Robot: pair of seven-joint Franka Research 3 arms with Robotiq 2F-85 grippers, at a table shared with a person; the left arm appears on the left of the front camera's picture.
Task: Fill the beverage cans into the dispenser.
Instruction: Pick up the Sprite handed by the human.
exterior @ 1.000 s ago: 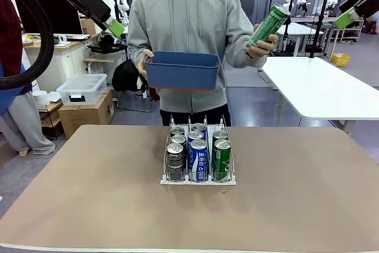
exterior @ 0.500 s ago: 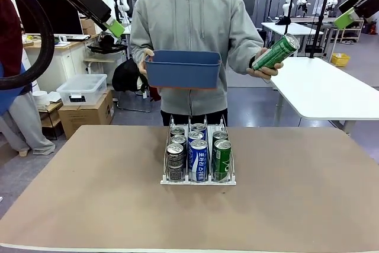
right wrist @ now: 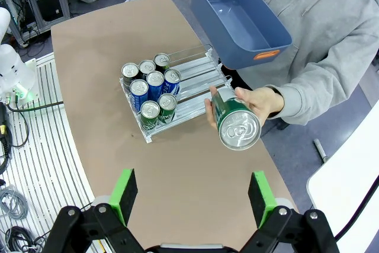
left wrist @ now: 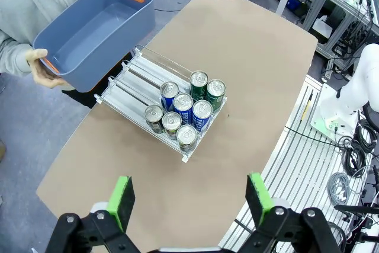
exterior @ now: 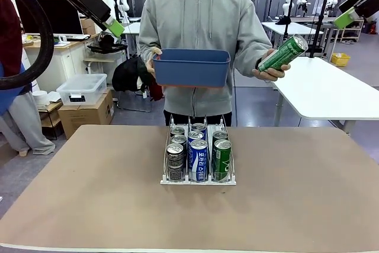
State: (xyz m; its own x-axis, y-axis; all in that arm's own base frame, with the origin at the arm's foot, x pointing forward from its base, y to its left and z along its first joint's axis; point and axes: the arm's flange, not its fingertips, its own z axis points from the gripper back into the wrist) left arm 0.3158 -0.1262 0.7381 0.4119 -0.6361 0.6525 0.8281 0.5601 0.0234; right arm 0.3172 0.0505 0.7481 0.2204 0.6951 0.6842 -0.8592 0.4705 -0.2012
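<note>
Green can (exterior: 283,54) in person's hand (exterior: 269,70), far right, tilted, nearer right gripper (right wrist: 192,197) | both grippers spread, empty (left gripper (left wrist: 189,200) farther)

- Nine cans are counted in all.
- Eight cans (left wrist: 183,111) are stood in one dispenser (exterior: 198,179).
- Three black cans (exterior: 175,157) are seen in its left lane.
- Three blue cans (exterior: 198,158) are seen in its middle lane.
- Two green cans (exterior: 222,157) are seen in its right lane.
- One more green can (exterior: 283,54) is held in one hand (exterior: 270,73) of one person.
- One blue bin (exterior: 191,67) is held in the other hand (exterior: 153,58).
- Three lanes are counted in the dispenser.
</note>
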